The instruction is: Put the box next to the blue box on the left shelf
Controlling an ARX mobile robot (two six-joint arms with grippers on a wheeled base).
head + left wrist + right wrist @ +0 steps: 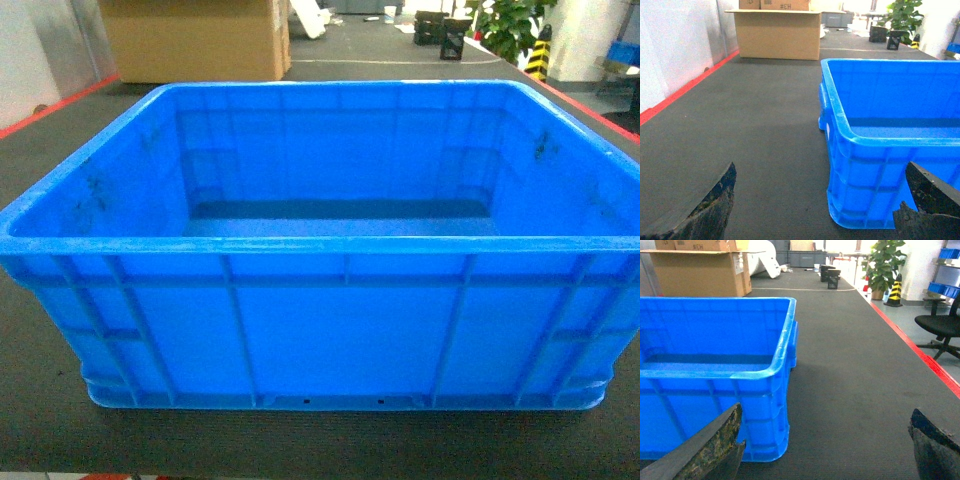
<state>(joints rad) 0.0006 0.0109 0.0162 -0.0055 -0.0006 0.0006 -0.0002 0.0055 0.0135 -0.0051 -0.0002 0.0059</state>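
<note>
Box: the blue box [320, 330] is sitting centre frame on the dark floor [750, 125].
Left end effector [815, 210]: I am holding it open, empty, bracketing the box's left corner.
Right end effector [825, 450]: open, flanking the right corner, readying a two-sided lift.

Only one marking reads at all: on the small carton [785, 4] stacked atop the big cardboard box [777, 34], the left wrist view shows "#3H", seemingly mirrored or upside down. From the right wrist, the same carton [690, 244] shows similar characters, too blurred to confirm.
</note>
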